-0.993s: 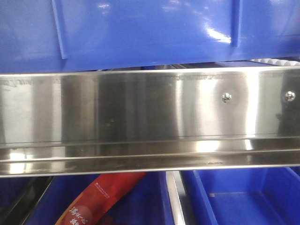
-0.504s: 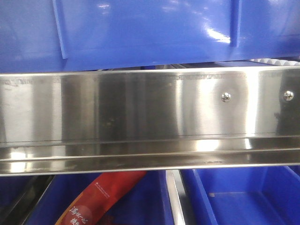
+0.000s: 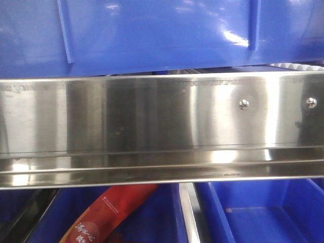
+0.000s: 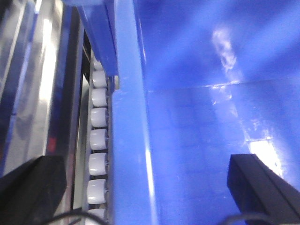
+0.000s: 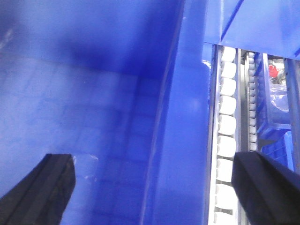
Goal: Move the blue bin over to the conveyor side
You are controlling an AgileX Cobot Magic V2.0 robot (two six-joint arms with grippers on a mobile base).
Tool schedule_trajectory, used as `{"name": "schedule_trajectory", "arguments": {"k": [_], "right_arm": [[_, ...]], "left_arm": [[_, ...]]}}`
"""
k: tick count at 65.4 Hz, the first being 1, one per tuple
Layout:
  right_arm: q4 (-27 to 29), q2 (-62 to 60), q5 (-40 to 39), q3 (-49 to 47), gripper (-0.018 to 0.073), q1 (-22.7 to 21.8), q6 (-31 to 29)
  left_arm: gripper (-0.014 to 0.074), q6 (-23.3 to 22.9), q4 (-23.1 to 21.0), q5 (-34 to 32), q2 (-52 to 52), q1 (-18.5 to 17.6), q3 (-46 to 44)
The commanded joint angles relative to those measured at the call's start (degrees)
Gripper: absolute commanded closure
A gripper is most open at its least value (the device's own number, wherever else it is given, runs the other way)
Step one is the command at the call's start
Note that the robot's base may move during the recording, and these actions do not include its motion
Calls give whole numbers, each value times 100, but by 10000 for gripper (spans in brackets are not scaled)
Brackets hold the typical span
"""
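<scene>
Left tool (image 4: 145, 161) and right tool (image 5: 152, 161) are both spread, fingers at 7 and 5 o'clock, each straddling a rim of the blue bin (image 4: 129, 117) with gaps either side, white rollers (image 4: 98, 140) just outside, and farther off it sits at 12 o'clock above the steel rail (image 3: 162, 116).

Room inside the blue bin (image 4: 211, 117) is open. Outside its wall: only a narrow slot over the white rollers (image 4: 98, 136), hemmed by the steel rail (image 3: 162, 126). Wall sits between the jaws of left gripper (image 4: 145, 187) and right gripper (image 5: 154, 187), both spread wide, one finger per side
</scene>
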Motion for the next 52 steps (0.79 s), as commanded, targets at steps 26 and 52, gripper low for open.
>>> {"name": "schedule_trajectory", "arguments": {"k": [26, 52], "right_arm": [[-251, 124, -63, 54, 0, -4, 21], [-251, 142, -63, 54, 15, -4, 21]], "left_arm": [[-2, 11, 54, -45, 174, 42, 143], [-2, 11, -13, -45, 282, 42, 143]]}}
